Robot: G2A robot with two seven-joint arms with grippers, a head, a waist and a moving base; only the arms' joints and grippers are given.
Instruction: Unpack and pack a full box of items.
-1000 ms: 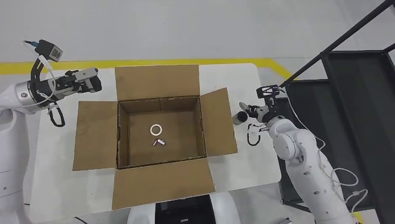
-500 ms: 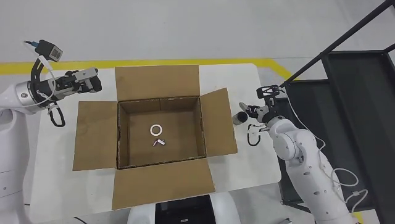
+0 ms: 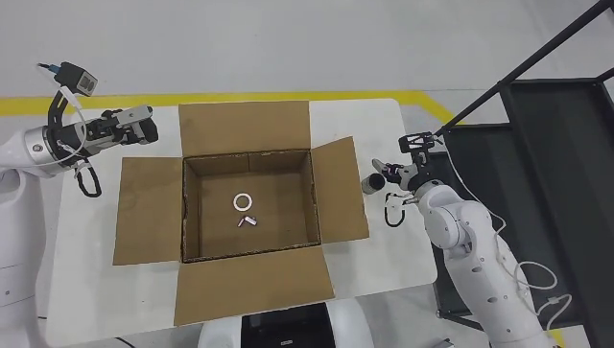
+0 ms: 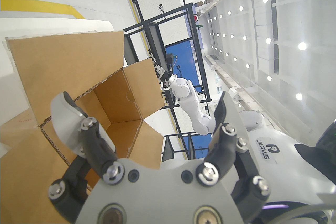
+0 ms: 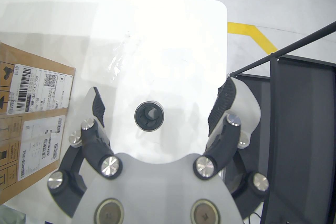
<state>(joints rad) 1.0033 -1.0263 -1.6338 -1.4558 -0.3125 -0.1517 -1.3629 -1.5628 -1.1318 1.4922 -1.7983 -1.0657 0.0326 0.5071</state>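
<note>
At the far left, the left end effector (image 4: pixel 143 104) hangs over the worktop's (image 3: pixel 393 127) left edge, just off the box's (image 3: pixel 245 126) back left corner, its fingers spread wide and holding nothing. The cardboard box sits in the middle of the worktop with all four flaps folded outward and flat. It is nearly bare inside. A small white ring (image 3: pixel 244 200) lies flat on the bottom near the centre, and just beside it, toward the robot, is a little pale item (image 3: pixel 247 221) too small to make out. The right flap carries printed labels (image 5: pixel 34 93). Just past that flap's edge a short dark cylinder (image 5: pixel 149 116) stands upright on the white worktop. The right end effector (image 5: pixel 162 89) is at that cylinder, fingers apart, one on either side of it and neither touching. How high it sits over the cylinder I can't tell. Beyond the worktop's right edge stands a dark metal rack (image 3: pixel 556 137).
</note>
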